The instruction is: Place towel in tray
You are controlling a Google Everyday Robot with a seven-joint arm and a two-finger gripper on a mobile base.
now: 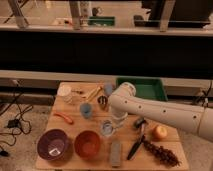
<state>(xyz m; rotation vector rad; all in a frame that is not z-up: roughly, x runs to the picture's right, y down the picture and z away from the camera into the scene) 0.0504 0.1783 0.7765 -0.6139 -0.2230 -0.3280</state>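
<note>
Gripper (pixel 118 121) pressed together, beside towel (pixel 107 128), raised above worktop (pixel 70 131); grasp unclear. Green tray (pixel 148 90) holds no towel. Lift under way; transfer likely remains.

Pincer (pixel 115 122) over table (pixel 73 128) middle, hold on towel (pixel 106 128) unclear; arm (pixel 160 111) hides tray (pixel 150 89) front, cut off right.

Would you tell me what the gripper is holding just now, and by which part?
It cannot be told: the shut gripper is raised at the towel mid-table, but the contact is hidden.
</note>
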